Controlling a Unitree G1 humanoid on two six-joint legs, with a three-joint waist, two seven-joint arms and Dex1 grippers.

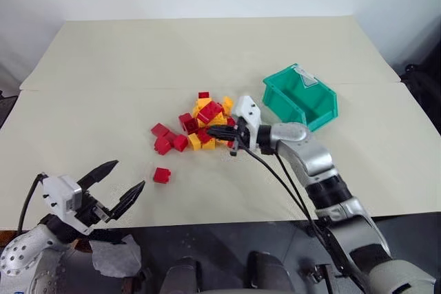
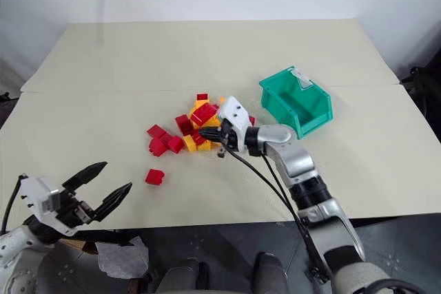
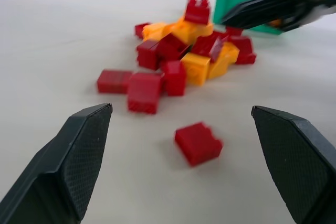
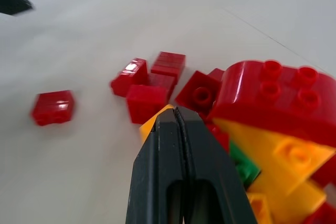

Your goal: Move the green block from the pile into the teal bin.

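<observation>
Right wrist view: right tool [image 4: 181,124] clenched empty beside green block [image 4: 242,164] | step: reaching into pile [image 1: 201,127] | next: reopen, grasp block | left tool [image 1: 115,184] released

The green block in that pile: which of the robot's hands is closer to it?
The right. Its gripper has shut fingers reaching into the pile, right beside the green block. The left gripper hangs open near the table's front edge, well away from the pile.
</observation>
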